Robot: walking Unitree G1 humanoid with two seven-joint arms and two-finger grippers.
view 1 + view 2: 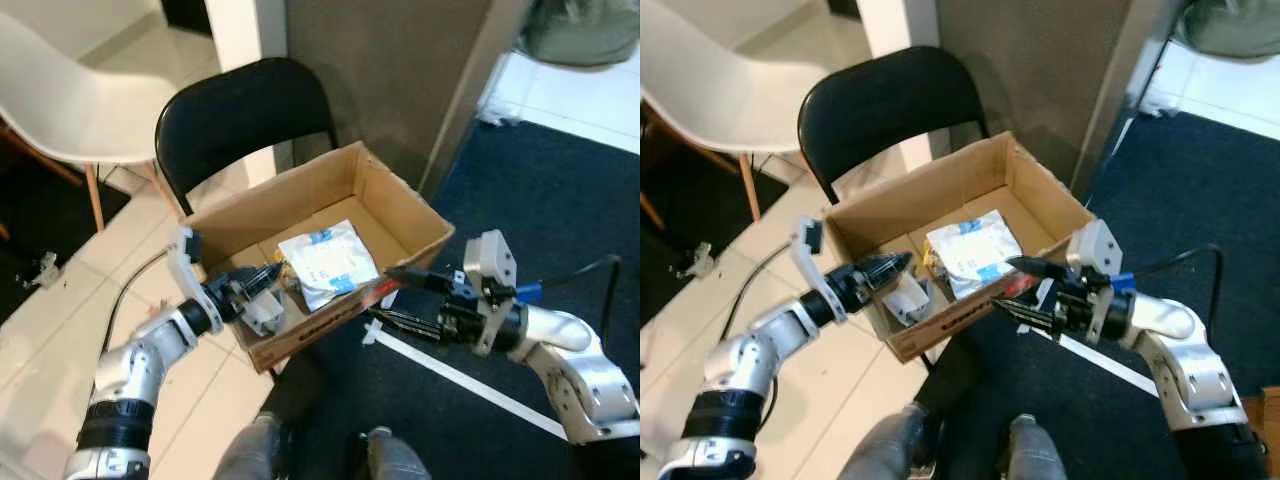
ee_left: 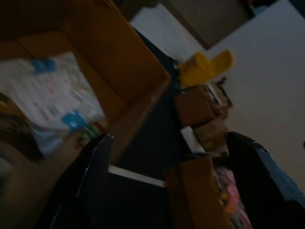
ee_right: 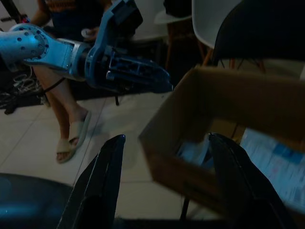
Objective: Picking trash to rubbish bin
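Cardboard box (image 1: 400,205) on black chair (image 1: 240,120), holding a white packet (image 1: 325,262) and wrappers; I see left hand (image 1: 262,280) and right hand (image 1: 395,295) both open.

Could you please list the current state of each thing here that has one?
Brown cardboard box: flaps open, upright on the black chair.
White and blue plastic packet: lying flat inside the box.
Left gripper: open, over the box's near left corner.
Right gripper: open, at the box's front edge.
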